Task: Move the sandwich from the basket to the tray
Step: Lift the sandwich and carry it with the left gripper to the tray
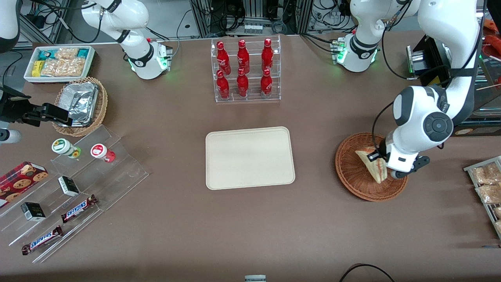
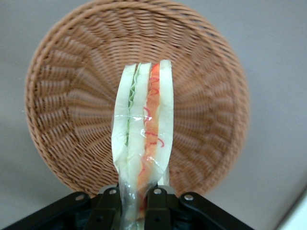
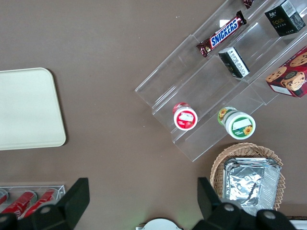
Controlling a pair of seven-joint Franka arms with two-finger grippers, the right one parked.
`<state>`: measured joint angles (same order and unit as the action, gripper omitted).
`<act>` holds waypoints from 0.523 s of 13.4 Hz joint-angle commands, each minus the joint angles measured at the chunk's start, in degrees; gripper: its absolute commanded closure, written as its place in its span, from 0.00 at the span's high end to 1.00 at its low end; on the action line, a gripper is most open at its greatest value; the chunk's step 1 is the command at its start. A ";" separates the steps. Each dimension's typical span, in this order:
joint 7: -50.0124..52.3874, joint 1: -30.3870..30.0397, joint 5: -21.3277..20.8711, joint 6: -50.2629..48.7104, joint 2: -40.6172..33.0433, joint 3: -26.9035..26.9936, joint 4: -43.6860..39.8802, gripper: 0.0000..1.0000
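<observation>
Sandwich [image 2: 144, 139] sits pinched between the fingers [image 2: 160, 203] of your gripper [image 2: 134, 211], which presses on the wrapped wedge at its narrow end, so the cut edge with green and red filling faces the wrist camera. From the front you see the same wedge [image 1: 373, 164] held at the gripper [image 1: 385, 166] above the basket [image 1: 352, 172]; it looks lifted off the weave, though you cannot be sure it is fully free of the rim. You are, by my reading, at the end of the pick and the start of the carry. Next you need to raise it enough to pass the basket's wall, then move sideways toward the parked arm's end of the table, where the tray [image 1: 250, 156] lies bare and well apart from the basket. The film wrap looks slippery and the bread soft, so keep the grip steady and the motion smooth. Farther from the front camera than the tray stands a bottle rack [image 1: 245, 70], clear of your path.
</observation>
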<state>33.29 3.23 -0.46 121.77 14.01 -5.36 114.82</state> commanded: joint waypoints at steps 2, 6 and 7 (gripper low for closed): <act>-0.68 4.31 -0.51 -3.55 0.05 -3.59 -2.93 0.00; 2.55 14.76 -0.07 -3.64 3.21 -3.78 -6.44 0.00; 5.44 18.35 -0.07 -3.47 4.52 -3.78 -7.84 0.00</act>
<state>35.17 16.51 -0.33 119.57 15.50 -9.69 110.89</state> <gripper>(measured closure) 0.837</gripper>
